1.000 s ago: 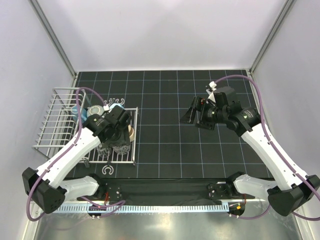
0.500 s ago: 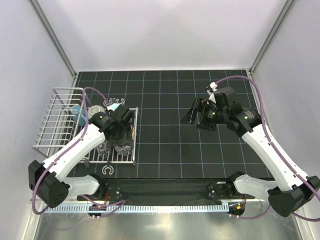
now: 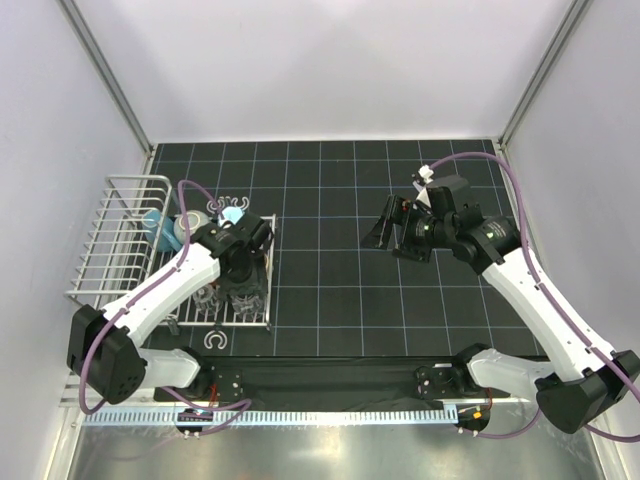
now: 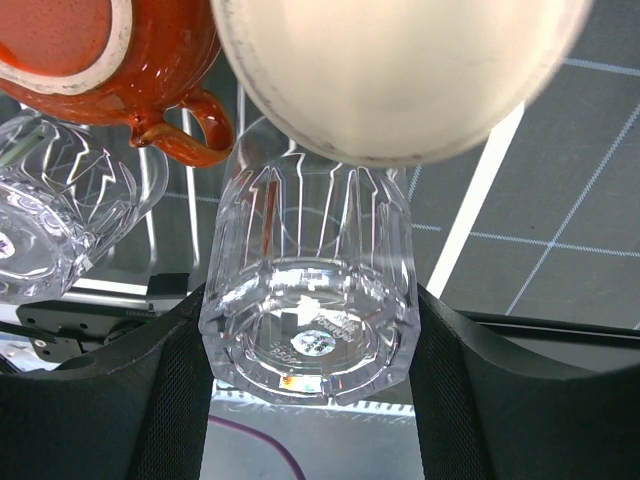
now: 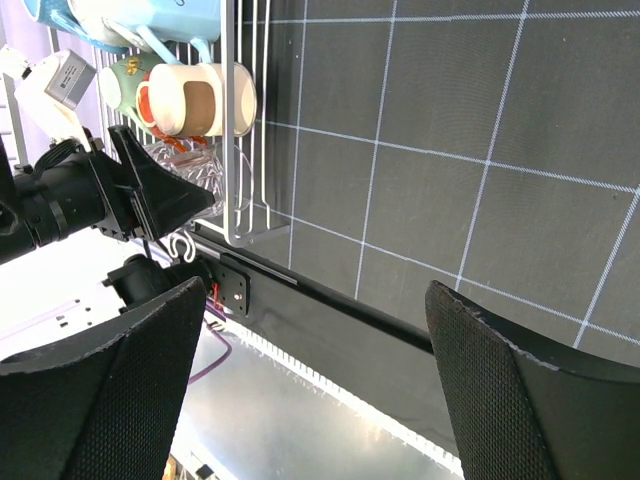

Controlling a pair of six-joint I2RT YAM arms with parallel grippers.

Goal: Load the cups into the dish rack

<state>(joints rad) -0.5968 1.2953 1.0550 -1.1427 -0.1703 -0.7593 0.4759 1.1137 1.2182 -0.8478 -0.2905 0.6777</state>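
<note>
L gripper (image 4: 310,300): jaws pinching clear faceted glass tumbler (image 4: 310,240), base facing wrist cam, over flat slatted part of white wire dish rack (image 3: 100,250), nr its right edge.
Neighbours: orange glazed mug (image 4: 100,60), 2nd clear glass (image 4: 50,220) and cream round cup (image 4: 400,70), all just beside.
R gripper (image 3: 388,232): jaws spread wide, nothing between, above black gridded tabletop (image 3: 330,290), right of centre.

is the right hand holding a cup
No, the right hand is wide open with nothing in its grasp.

clear cup (image 4: 310,300) clamped between fingers (image 4: 170,400) | orange mug (image 4: 110,60) upper-left | cream cup (image 4: 400,70) above
</note>
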